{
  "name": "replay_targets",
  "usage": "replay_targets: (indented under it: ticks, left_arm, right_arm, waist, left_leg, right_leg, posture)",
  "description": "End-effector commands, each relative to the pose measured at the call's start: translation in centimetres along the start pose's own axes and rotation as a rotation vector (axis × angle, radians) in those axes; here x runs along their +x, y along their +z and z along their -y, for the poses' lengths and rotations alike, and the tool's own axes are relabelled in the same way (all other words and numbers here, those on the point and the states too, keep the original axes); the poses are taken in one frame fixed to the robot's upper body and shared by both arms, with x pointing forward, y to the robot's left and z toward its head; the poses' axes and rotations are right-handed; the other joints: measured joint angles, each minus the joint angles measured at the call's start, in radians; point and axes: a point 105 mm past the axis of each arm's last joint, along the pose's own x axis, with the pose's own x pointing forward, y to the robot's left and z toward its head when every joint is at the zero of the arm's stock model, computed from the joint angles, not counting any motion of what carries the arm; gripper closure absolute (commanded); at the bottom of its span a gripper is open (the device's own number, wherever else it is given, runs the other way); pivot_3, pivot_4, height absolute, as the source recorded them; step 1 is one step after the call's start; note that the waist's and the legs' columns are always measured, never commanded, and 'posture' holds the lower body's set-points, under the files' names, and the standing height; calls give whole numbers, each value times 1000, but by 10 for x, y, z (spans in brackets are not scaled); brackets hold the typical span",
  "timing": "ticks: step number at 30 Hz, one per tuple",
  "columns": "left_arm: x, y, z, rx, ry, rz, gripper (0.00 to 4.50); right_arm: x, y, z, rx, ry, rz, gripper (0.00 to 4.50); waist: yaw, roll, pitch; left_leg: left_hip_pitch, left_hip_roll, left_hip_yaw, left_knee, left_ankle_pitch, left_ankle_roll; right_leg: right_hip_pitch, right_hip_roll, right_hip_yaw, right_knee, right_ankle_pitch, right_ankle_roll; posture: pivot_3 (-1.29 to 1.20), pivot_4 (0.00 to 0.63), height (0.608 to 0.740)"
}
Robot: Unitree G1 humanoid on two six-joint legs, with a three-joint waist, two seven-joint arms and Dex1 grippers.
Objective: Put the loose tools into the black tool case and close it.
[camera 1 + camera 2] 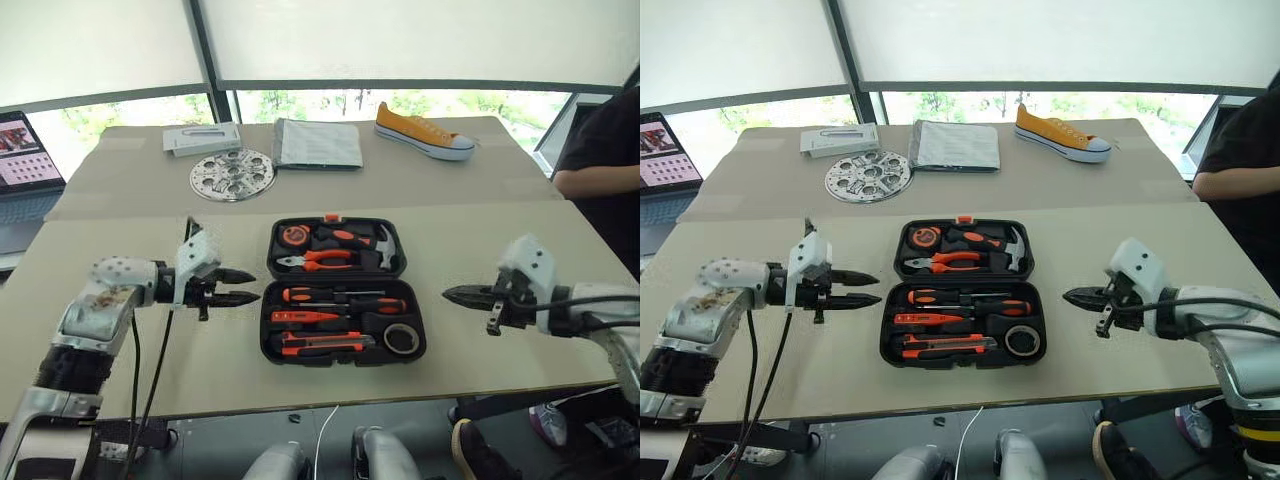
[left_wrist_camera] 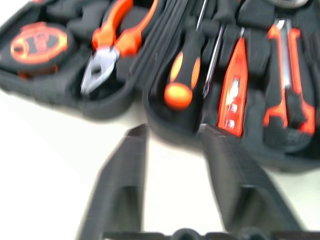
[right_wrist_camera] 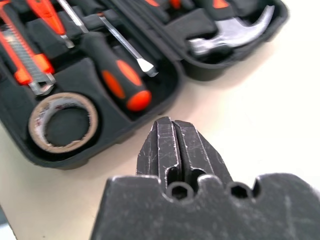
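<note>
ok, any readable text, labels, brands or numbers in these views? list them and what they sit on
None can be read.
Tape measure: an orange face label, blurred past reading.
Tester screwdriver: pale marks on the body, illegible.
Laptop screen: rows of small pictures, any text too small.
Flat box: any printing too small.

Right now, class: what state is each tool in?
Left tool: open, holding nothing, beside the black tool case.
Right tool: shut, holding nothing.
</note>
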Motion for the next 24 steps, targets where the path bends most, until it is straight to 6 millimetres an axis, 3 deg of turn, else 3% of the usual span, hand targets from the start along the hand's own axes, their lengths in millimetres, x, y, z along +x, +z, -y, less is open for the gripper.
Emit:
replay_targets:
  ticks: [1, 7, 11, 16, 21, 24]
  left_arm:
    - [5, -4, 3, 43, -7, -19, 4372]
    - [22, -12, 12, 46, -10, -40, 4462]
    - [32, -1, 24, 7, -63, 69, 4462]
    - [37, 1, 42, 11, -137, 70, 4462]
    - [32, -1, 58, 0, -213, 38, 4462]
    - [30, -3, 56, 0, -187, 21, 4462]
  right_arm:
    - [8, -10, -2, -120, 24, -9, 4500]
    - [37, -13, -2, -196, 49, 17, 4500]
    - [45, -2, -7, -219, 98, 92, 4500]
    - [42, 10, -21, -237, 173, 147, 4500]
    - [34, 6, -41, -243, 238, 129, 4500]
    - [30, 3, -49, -229, 247, 125, 4500]
  waist:
    - [-1, 0, 0]
    - [-6, 0, 0]
    - [-3, 0, 0]
    - [-3, 0, 0]
    - [-5, 0, 0]
    - [-5, 0, 0]
  left_leg:
    - [0, 0, 0, 0, 0, 0]
    - [2, 0, 1, 0, 0, 0]
    - [1, 0, 1, 0, 0, 0]
    - [1, 0, 1, -1, 0, 0]
    - [0, 0, 0, -3, 0, 0]
    - [0, 0, 1, -4, 0, 0]
  right_leg:
    - [0, 0, 0, 0, 0, 0]
    - [1, 0, 1, 0, 0, 0]
    - [1, 0, 1, 0, 0, 0]
    - [0, 0, 1, 0, 0, 0]
    - [-2, 0, 1, 0, 0, 0]
    - [-2, 0, 1, 0, 0, 0]
  posture:
    - [0, 150, 740]
    - [0, 150, 740]
    - [0, 150, 740]
    - [0, 150, 740]
    - [0, 150, 740]
    - [0, 150, 740]
